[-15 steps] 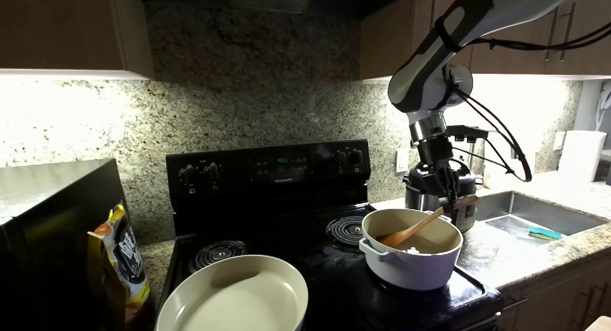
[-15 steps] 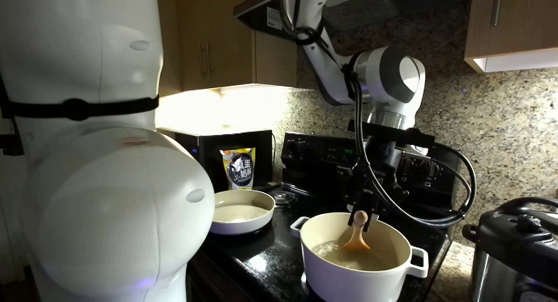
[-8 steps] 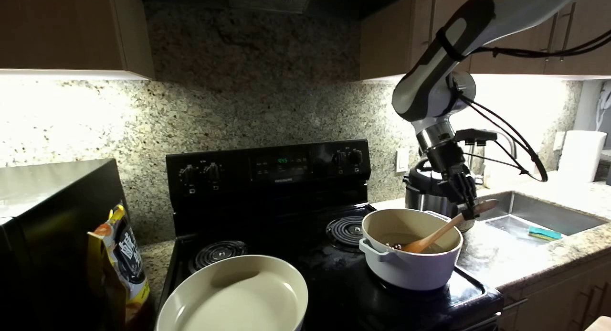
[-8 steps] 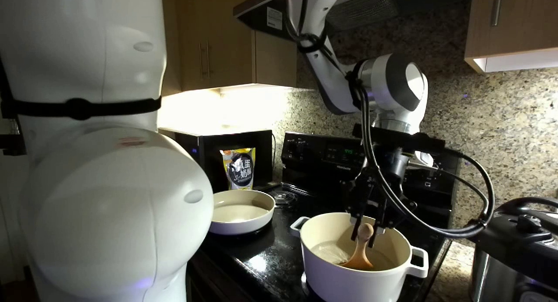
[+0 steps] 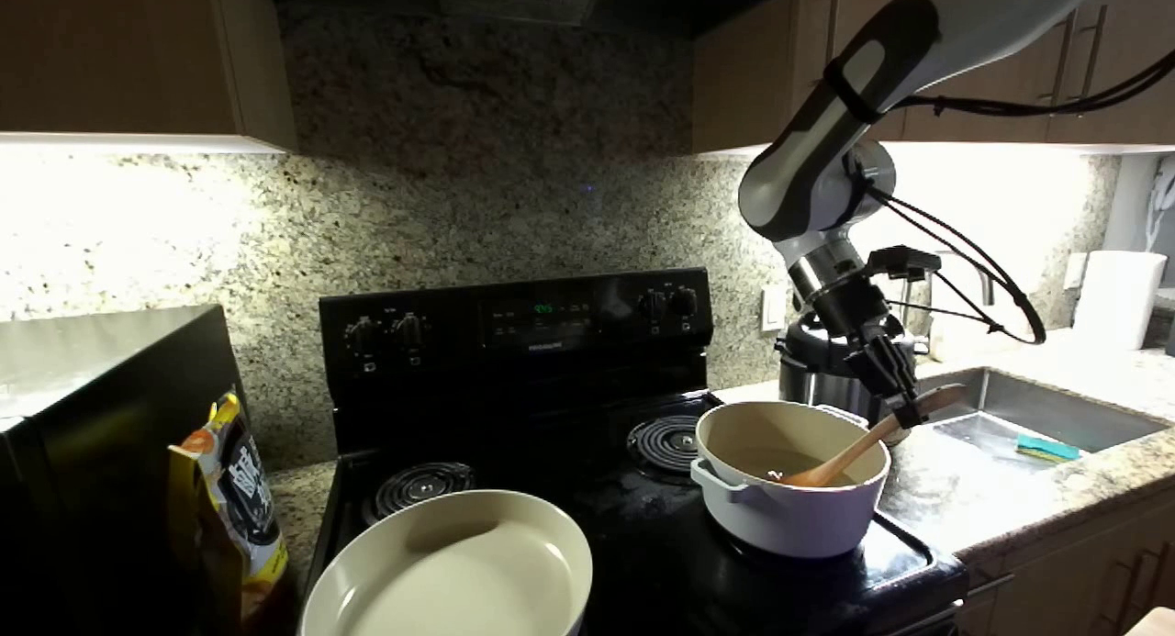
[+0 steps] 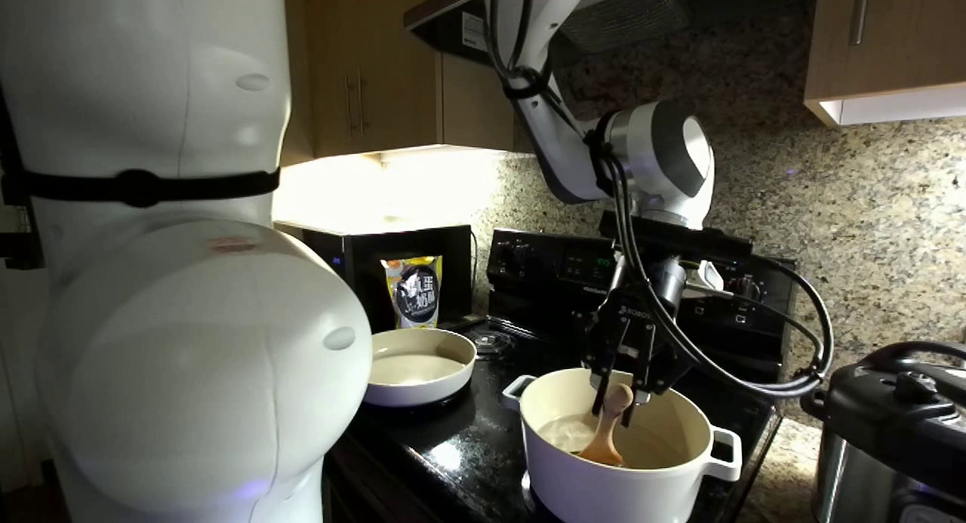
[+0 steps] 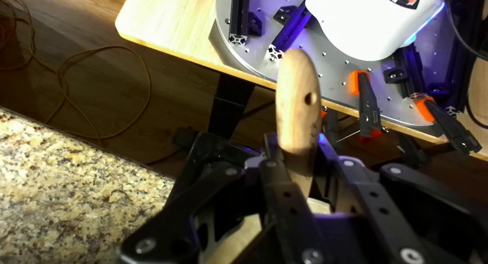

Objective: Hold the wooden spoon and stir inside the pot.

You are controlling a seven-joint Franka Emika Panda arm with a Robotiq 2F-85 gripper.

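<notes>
Spoon (image 6: 608, 428) slants, clasped in the gripper (image 6: 613, 415), head down inside the pot (image 6: 604, 494).

Over the feed I saw the white pot (image 6: 604, 496) and the shallow cream pan (image 6: 419, 392) standing apart on the black coil stovetop (image 5: 633, 540) — and on the granite counter (image 5: 1069, 496) beside it, the steel-and-black pressure cooker (image 6: 898, 421) and a paper towel roll (image 5: 1115, 301).

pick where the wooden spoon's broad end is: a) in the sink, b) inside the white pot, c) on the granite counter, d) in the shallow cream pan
b, since both exterior views show the wooden spoon slanting down from the claw, its broad end inside the pot.
</notes>
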